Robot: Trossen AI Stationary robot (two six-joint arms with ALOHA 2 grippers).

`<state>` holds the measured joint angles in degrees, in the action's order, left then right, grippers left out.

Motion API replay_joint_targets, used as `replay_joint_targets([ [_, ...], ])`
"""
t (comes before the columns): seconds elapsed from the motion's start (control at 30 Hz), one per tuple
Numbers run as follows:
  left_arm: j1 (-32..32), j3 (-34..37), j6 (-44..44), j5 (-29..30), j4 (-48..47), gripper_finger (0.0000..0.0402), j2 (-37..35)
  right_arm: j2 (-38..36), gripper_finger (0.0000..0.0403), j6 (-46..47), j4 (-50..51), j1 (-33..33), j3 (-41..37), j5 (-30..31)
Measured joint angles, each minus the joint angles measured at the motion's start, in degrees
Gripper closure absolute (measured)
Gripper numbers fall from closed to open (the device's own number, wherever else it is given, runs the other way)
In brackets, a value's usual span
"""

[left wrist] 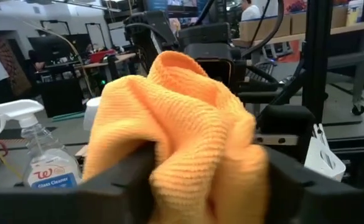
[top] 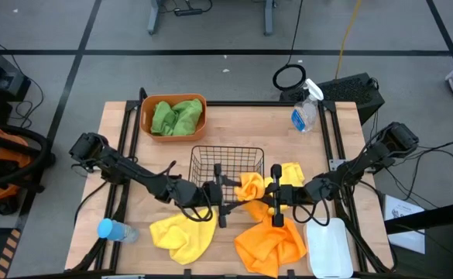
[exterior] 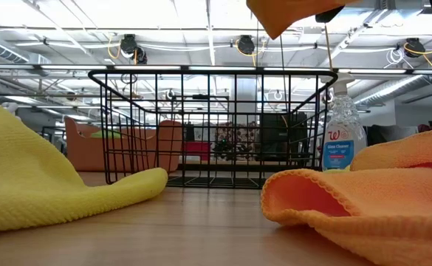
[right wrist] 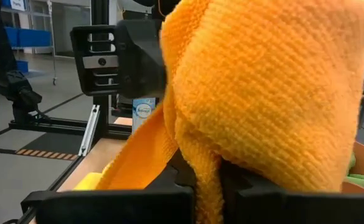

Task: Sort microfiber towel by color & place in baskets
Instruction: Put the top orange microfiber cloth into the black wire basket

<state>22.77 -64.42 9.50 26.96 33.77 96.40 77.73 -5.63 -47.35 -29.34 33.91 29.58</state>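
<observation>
One orange towel is up in the air between both grippers, just near of the black wire basket; the low view shows its corner above the basket's rim. My right gripper is shut on it and my left gripper is still closing around it. A second orange towel and a yellow towel lie flat on the table. Another yellow towel lies beside the basket under the right arm. Two green towels sit in the orange tub. The white bin stands at the near right. My left gripper is closing on the bunched orange towel between its two fingers, coming level from the table's left. Several folds bulge out past the fingers. The cloth is lifted clear of the table. My right gripper pinches the same orange towel between its fingers, coming from the table's right. A thick gathered bunch rises above the fingers and a flap hangs down beside them. Nothing of the cloth rests on the table.
A clear spray bottle stands at the far right of the table. A blue-capped bottle lies at the near left. The two arms meet close together at the table's middle, just near of the wire basket.
</observation>
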Motion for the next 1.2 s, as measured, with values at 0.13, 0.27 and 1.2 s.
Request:
replay_joint_targets([
  [0.13, -0.5, 0.0, 0.0, -0.1, -0.5, 0.0311, 0.0, 0.0, 0.0392, 0.6, 0.4, 0.0, 0.0, 0.1],
  [0.27, -0.6, 0.0, -0.1, -0.1, -1.1, 0.0382, 0.0, 0.0, 0.0374, 2.4, 0.8, 0.0, 0.0, 0.5],
  [1.2, -4.8, 9.2, -15.2, 7.5, -27.8, 0.0376, -11.0, -3.1, 0.012, 15.6, 17.2, -0.6, 0.0, 1.9],
])
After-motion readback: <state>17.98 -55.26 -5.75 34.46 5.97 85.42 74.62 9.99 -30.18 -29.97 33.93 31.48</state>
